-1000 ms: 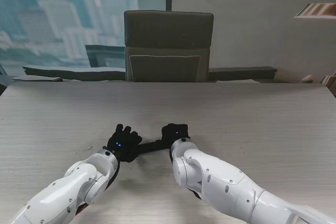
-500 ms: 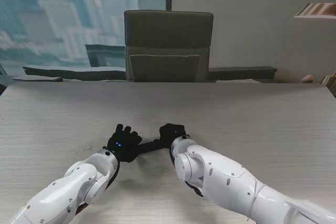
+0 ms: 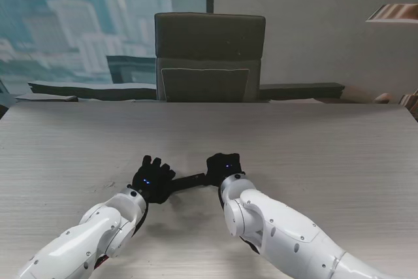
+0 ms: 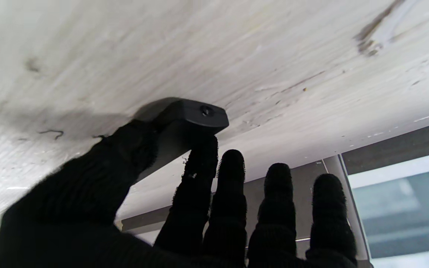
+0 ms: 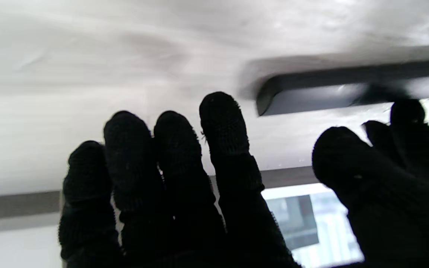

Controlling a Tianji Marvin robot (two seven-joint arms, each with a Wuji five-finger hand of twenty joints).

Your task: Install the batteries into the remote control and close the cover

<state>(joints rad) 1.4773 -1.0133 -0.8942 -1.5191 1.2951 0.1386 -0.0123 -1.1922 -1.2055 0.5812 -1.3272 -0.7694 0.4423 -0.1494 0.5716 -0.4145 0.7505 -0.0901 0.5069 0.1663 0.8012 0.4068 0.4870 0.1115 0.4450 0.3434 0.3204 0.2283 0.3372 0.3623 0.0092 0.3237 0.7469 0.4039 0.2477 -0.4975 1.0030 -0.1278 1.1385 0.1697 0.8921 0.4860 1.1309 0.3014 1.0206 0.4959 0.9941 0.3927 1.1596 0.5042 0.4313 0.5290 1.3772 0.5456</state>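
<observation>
The black remote control lies flat on the table between my two black-gloved hands. My left hand holds its left end. In the left wrist view the thumb and index finger pinch the remote near its tip, and the other fingers of the left hand point straight out. My right hand is at the remote's other end. In the right wrist view, the right hand has its fingers spread, with the remote lying beyond them, untouched and blurred. No batteries or cover can be made out.
The pale wood-grain table stretches wide on all sides. A dark office chair stands behind the far edge. Both white forearms rise from the near corners of the stand's view.
My right hand drifted slightly left, then shifted right along the remote's end, and its forearm swung with it. The left hand and the remote stayed put.
</observation>
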